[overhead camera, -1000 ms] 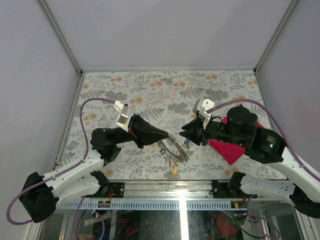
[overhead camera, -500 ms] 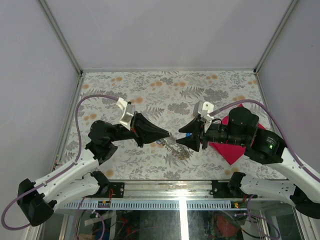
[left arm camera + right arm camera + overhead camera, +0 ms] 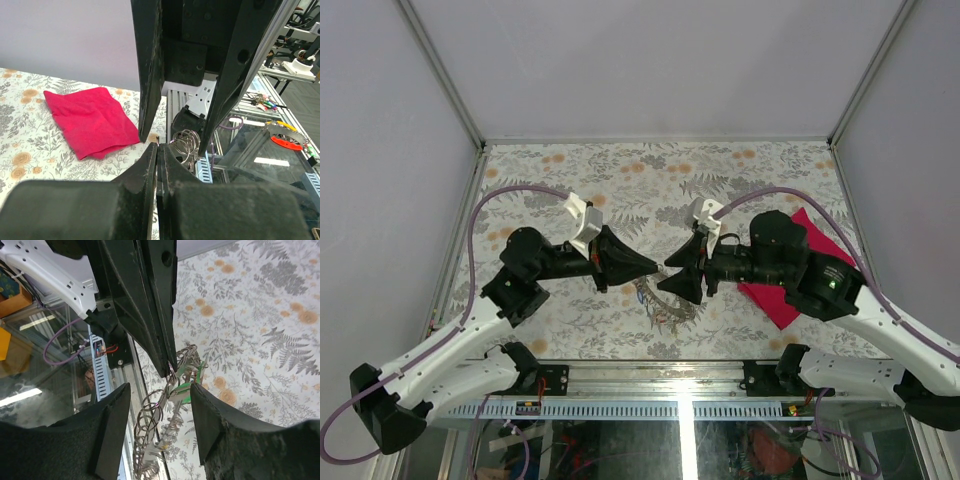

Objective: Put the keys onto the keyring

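My left gripper (image 3: 653, 266) is shut on the keyring (image 3: 670, 303), a grey metal ring with several small rings and keys dangling below the fingertips. The left wrist view shows the fingers pressed together (image 3: 160, 148) with the ring loops (image 3: 187, 145) just past them. My right gripper (image 3: 678, 272) is open and faces the left one tip to tip. In the right wrist view its fingers (image 3: 160, 387) stand either side of the hanging keyring (image 3: 155, 412). A green-headed key (image 3: 186, 388) hangs among the rings. A blue-headed key shows.
A red cloth (image 3: 778, 305) lies on the floral table under the right arm; it also shows in the left wrist view (image 3: 90, 120). The table's front rail (image 3: 670, 375) runs just below the hanging ring. Grey walls close the sides and back.
My right gripper has moved left towards the left gripper and now stands open around the hanging keyring. My left gripper has hardly shifted, still holding the ring.
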Controlling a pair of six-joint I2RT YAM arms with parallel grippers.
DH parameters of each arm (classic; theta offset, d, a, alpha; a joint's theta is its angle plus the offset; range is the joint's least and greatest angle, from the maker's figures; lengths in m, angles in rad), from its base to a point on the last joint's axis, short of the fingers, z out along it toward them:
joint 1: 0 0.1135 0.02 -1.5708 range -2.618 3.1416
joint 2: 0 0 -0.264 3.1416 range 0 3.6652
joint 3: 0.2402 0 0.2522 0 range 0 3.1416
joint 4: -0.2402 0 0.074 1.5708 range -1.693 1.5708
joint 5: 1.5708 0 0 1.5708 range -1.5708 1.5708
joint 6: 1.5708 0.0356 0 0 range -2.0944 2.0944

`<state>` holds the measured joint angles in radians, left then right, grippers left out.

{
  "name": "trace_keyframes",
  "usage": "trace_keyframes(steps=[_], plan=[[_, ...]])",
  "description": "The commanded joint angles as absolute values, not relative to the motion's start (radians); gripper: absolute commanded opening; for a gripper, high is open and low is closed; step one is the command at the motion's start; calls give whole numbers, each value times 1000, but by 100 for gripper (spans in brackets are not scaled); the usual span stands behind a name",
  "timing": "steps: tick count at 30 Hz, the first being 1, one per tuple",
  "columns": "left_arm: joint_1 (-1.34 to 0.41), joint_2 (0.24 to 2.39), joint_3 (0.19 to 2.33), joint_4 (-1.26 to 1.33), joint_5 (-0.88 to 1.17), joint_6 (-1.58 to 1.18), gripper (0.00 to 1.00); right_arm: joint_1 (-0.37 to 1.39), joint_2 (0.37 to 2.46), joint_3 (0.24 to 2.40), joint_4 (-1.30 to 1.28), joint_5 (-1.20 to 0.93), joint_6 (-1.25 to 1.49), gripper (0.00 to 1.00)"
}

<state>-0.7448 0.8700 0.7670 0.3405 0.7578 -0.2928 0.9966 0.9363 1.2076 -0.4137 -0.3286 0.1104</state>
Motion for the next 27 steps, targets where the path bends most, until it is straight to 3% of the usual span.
trace_keyframes(steps=[1,5,10,15,20,22,25,27], plan=[[-741,843,825,330,721,-248,0,1003,962,1208,-399,-364,122,57],[-739,845,841,278,686,-222,0,1004,974,1209,-441,-307,100,57],[-739,853,879,178,653,-176,0,1004,964,1203,-463,-232,79,40],[-739,862,905,100,613,-145,0,1004,979,1195,-472,-243,66,38],[-740,870,918,63,590,-132,0,1004,980,1180,-462,-252,66,29],[-740,872,917,64,591,-137,0,1004,985,1174,-451,-259,66,30],[-739,878,919,66,593,-141,0,1003,1006,1167,-428,-271,74,47],[-740,883,922,66,596,-141,0,1004,1023,1168,-425,-260,77,48]])
